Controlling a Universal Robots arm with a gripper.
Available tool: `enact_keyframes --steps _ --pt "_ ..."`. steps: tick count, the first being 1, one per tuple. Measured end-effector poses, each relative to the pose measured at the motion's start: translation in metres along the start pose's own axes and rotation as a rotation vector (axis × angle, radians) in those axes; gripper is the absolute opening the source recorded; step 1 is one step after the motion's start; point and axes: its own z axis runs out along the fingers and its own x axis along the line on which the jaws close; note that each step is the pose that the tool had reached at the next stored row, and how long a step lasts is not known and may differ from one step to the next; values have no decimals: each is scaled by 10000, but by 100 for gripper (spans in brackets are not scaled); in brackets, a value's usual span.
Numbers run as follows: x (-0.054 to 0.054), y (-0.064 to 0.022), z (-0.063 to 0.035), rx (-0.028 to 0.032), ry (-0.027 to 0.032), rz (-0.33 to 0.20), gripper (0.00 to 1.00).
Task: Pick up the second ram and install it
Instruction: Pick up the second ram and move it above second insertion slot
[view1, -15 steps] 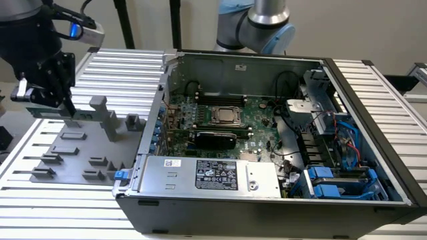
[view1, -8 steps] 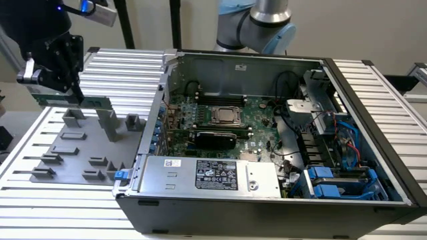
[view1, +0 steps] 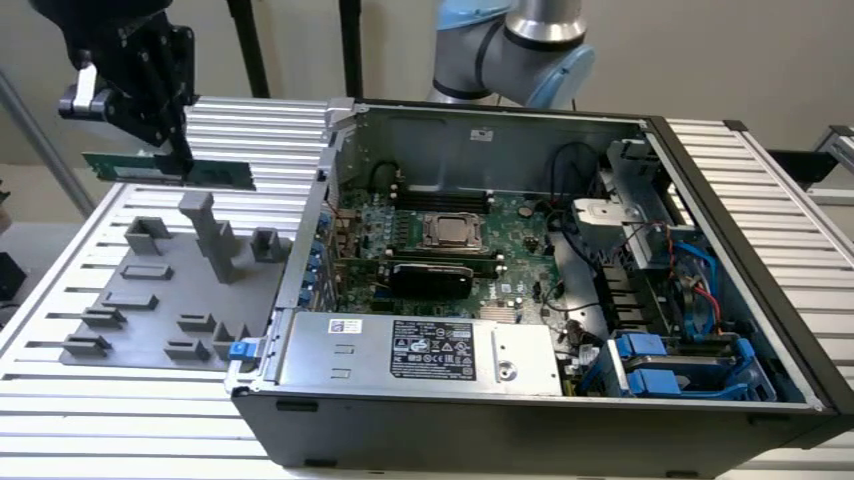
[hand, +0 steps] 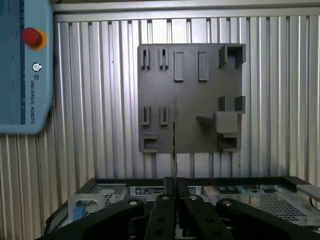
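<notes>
The second ram (view1: 170, 170) is a thin green stick held level in the air, above the far end of the grey holder plate (view1: 147, 300). My gripper (view1: 174, 155) is shut on it from above, at the exterior view's upper left. In the wrist view the ram (hand: 174, 135) shows edge-on as a thin line running out from between my fingers (hand: 163, 202), over the holder plate (hand: 190, 95). The open computer case (view1: 747, 200) with its motherboard (view1: 514, 225) lies to the exterior view's right of the gripper.
Grey holder blocks (view1: 214, 235) stand upright on the plate below the ram. A ribbed metal table (view1: 120, 410) carries plate and case. A power supply (view1: 414, 350) sits at the case's near side, cables and blue drive bays (view1: 667, 365) at its right. A teach pendant (hand: 25, 75) lies nearby.
</notes>
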Motion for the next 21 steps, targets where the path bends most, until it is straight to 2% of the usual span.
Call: enact_keyframes --steps 3,7,21 --pt "-6 -135 -90 -3 -3 -1 0" --pt "-13 -316 -154 -7 0 -1 0" --pt "-42 -950 -186 -5 -1 -1 0"
